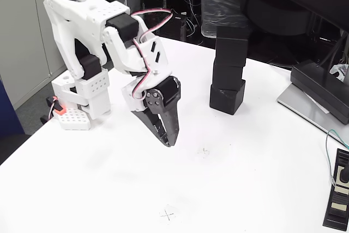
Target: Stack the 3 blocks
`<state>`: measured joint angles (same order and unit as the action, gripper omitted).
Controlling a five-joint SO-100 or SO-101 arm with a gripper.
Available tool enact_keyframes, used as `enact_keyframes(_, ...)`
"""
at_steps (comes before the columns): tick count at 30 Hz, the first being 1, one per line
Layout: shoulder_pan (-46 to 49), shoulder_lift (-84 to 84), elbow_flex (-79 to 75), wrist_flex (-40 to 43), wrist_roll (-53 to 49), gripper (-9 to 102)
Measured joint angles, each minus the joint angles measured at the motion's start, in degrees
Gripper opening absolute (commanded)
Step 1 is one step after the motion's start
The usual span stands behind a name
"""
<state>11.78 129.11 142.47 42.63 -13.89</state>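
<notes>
Three black cubes stand in one slightly uneven tower on the white table at the centre right of the fixed view: bottom block [227,97], middle block [227,75], top block [233,46]. My gripper [168,140] hangs to the left of the tower, well apart from it, pointing down at the table. Its two dark fingers lie together with nothing between them. The white arm rises from its base at the left.
A dark grey device with a sloped top [323,87] rests on a flat silver slab at the right edge. A small black board [338,196] with a thin cable lies at the lower right. Clutter and a monitor stand behind the table.
</notes>
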Motion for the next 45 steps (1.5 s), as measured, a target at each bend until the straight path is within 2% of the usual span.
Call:
enact_keyframes(7, -5.2, 12.6, 9.7, -7.0, 0.0, -1)
enact_keyframes(15, -11.8, 28.7, 21.4, -11.3, 0.2, -1)
enact_keyframes(17, -12.0, 32.8, 24.1, -12.1, 2.8, -1)
enact_keyframes(27, -15.6, 47.1, 31.9, -12.3, 16.0, -1)
enact_keyframes(45, -18.3, 55.4, 35.1, -12.3, 16.7, -1)
